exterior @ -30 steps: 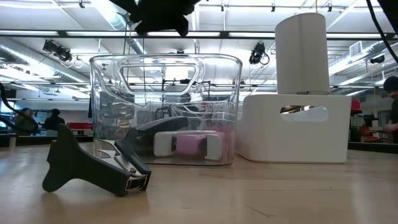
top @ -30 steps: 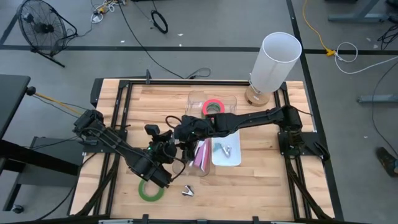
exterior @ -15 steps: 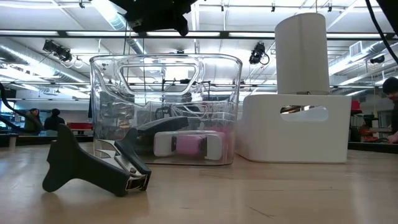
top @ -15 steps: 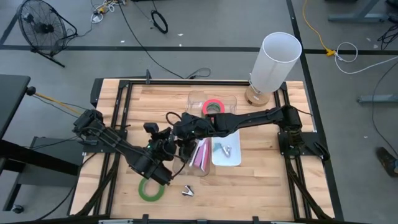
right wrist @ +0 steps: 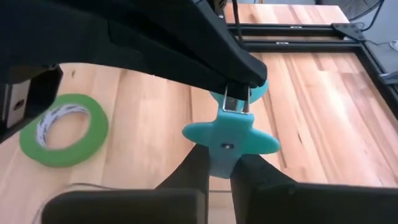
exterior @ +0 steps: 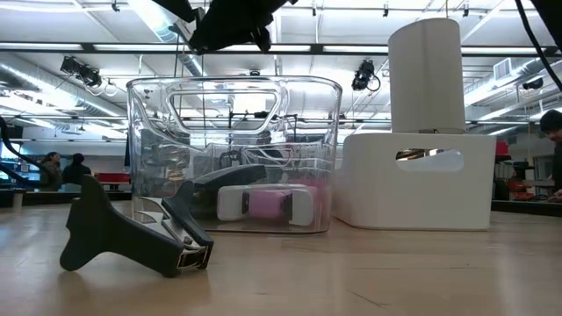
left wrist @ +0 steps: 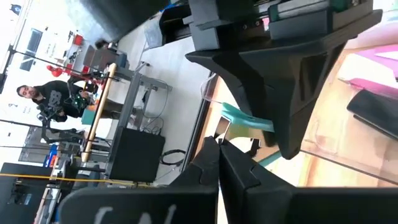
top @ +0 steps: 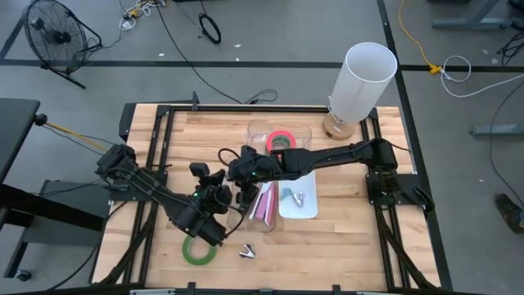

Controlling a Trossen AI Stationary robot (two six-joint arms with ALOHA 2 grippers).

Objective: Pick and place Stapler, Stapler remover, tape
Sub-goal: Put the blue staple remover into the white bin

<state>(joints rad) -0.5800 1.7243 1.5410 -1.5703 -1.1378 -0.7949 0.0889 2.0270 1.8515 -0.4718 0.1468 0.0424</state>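
Note:
A teal staple remover (right wrist: 230, 138) hangs in the air between my two grippers, just left of the clear bin (exterior: 233, 154). My left gripper (left wrist: 217, 146) and my right gripper (right wrist: 221, 163) are both shut on it, meeting above the table's middle (top: 236, 188). A black staple remover (exterior: 132, 233) rests on its wings near the front edge. A green tape ring (top: 199, 250) lies flat beside it. A red-pink tape ring (top: 281, 139) and a pink stapler (exterior: 263, 204) lie inside the clear bin. My left gripper pinches the teal remover's upper end, by its metal claws (right wrist: 236, 102), between its two fingers, which come from the table's left side. The remover hangs clear of the table. My right gripper pinches the remover's lower wing (right wrist: 219, 160) between its two fingers (right wrist: 252, 171), coming from the table's right side and slanting down. The remover is clear of the table, held at its other end by the left gripper.
A white bin (top: 299, 205) with a small metal remover stands right of the clear bin. A tall white cylinder (top: 364, 78) stands at the far right. Bare wood lies left of the green tape and along the front edge.
My right gripper has tipped a little where it meets the left gripper; both stay above the table's middle. The teal remover has not moved from between them.

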